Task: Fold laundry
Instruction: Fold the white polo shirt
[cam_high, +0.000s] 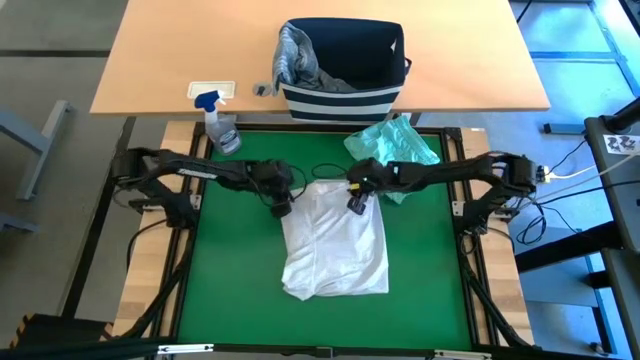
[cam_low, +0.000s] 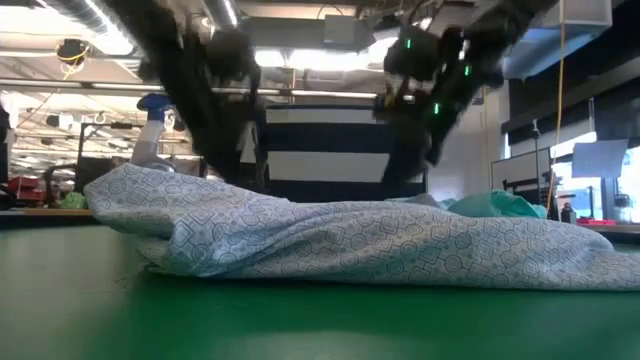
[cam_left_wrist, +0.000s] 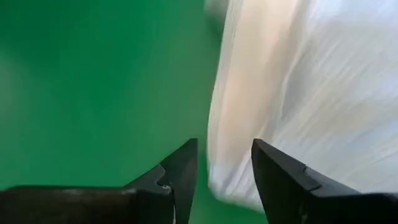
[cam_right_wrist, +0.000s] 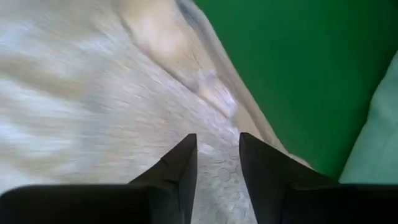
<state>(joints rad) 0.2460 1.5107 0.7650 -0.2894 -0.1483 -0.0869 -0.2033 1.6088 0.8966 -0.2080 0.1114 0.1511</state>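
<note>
A white t-shirt (cam_high: 335, 240) lies crumpled on the green mat (cam_high: 230, 270); in the low view it is a low heap (cam_low: 350, 240). My left gripper (cam_high: 282, 208) is open at the shirt's far left edge (cam_left_wrist: 217, 180), which shows in the gap between its fingers. My right gripper (cam_high: 355, 203) hovers over the shirt's far right part (cam_right_wrist: 124, 99), fingers a little apart. A mint-teal garment (cam_high: 392, 145) lies bunched at the mat's far right. A grey-blue striped shirt (cam_high: 292, 55) hangs over the basket's left rim. My left gripper slants down over the t-shirt's left edge (cam_left_wrist: 214, 186), one finger on either side of it; I cannot tell whether they touch it. My right gripper slants down over the t-shirt's far right part (cam_right_wrist: 217, 180); I cannot tell whether its fingertips touch the cloth.
A navy-and-white striped basket (cam_high: 345, 70) stands on the wooden table (cam_high: 180, 50) beyond the mat. A spray bottle (cam_high: 220, 125) stands at the mat's far left corner. Bare mat shows left of, right of and in front of the t-shirt.
</note>
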